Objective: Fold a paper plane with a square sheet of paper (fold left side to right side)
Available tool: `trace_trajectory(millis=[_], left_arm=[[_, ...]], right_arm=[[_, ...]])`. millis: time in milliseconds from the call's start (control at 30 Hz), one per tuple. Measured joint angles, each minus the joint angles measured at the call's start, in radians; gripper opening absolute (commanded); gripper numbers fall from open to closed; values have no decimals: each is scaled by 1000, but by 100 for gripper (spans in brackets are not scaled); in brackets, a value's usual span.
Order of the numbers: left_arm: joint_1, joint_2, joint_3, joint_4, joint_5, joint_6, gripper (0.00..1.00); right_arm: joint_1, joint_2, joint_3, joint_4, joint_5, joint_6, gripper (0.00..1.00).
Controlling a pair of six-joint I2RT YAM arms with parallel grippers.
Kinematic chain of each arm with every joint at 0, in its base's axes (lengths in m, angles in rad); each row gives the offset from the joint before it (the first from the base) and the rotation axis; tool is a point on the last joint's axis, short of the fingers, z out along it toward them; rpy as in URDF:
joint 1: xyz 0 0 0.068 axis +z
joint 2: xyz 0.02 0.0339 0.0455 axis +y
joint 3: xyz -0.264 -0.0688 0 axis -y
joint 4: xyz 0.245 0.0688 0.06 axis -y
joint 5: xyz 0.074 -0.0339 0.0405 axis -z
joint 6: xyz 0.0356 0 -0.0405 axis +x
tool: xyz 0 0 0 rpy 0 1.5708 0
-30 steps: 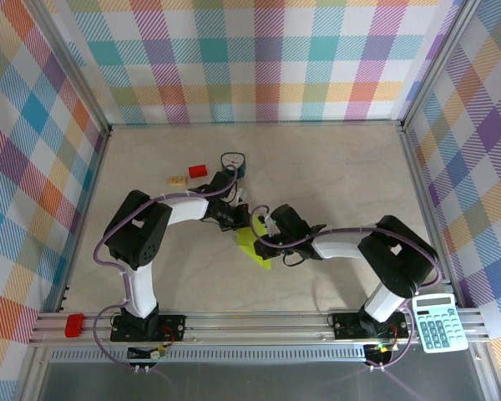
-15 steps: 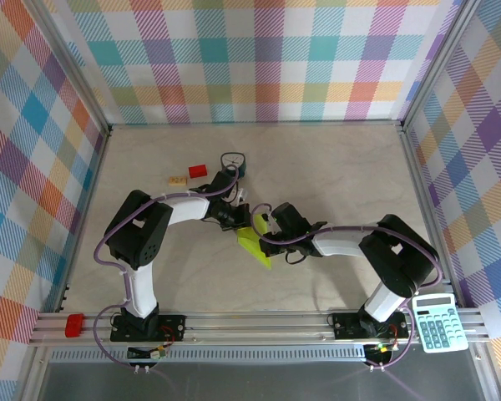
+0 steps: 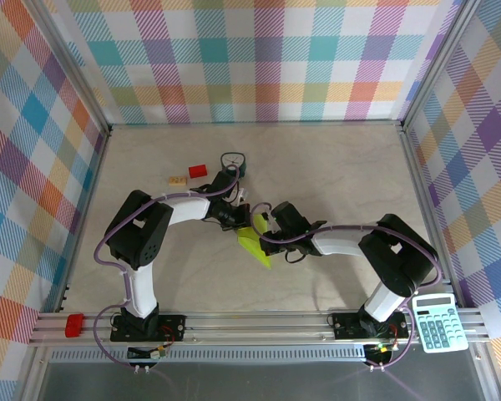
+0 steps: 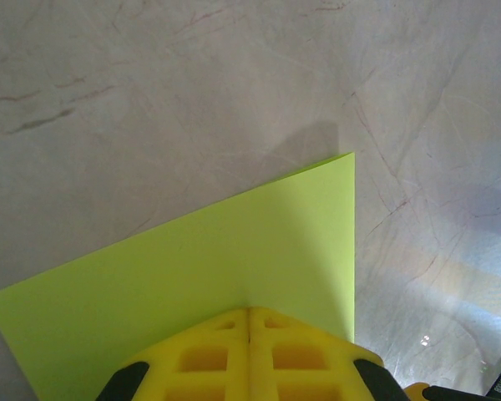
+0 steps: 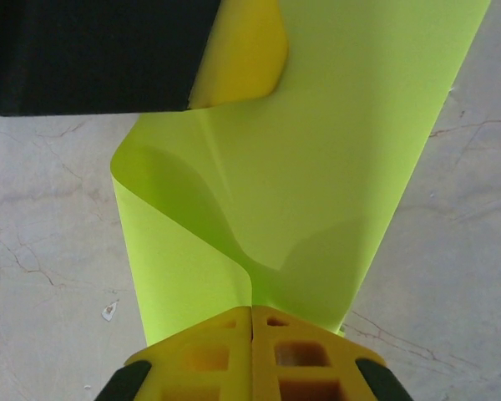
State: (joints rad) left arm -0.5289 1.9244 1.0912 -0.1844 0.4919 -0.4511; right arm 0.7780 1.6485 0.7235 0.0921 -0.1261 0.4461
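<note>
The lime yellow-green sheet of paper (image 3: 252,243) hangs folded and curled between both arms near the table's middle. My left gripper (image 4: 249,311) is shut and presses on top of the sheet (image 4: 234,259); its yellow fingers (image 4: 200,355) meet with no gap. My right gripper (image 5: 251,309) is shut on one edge, where the paper (image 5: 334,167) bends into a loose loop. The left gripper's yellow finger (image 5: 242,54) shows at the top of the right wrist view, pressing on the sheet from above. In the top view the grippers sit close together, left (image 3: 238,219) and right (image 3: 265,227).
A small teal clock (image 3: 232,161), a red block (image 3: 198,171) and a tan block (image 3: 178,180) lie behind the left arm. A calculator (image 3: 437,322) rests on the front rail at right, a red piece (image 3: 73,324) on the rail at left.
Both grippers stay shut. The sheet's visible part has shifted slightly as the right gripper moved a little.
</note>
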Motion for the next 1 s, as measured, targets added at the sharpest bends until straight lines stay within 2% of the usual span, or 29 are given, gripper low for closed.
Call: trace_trajectory(millis=[633,1000], left_arm=[[0,0,0,0,0,0,0],[0,1,0,1,0,0,0]], right_arm=[[-6,15,4,-4,2,-14,0],[-6,21,8,16,-44,-21,0]])
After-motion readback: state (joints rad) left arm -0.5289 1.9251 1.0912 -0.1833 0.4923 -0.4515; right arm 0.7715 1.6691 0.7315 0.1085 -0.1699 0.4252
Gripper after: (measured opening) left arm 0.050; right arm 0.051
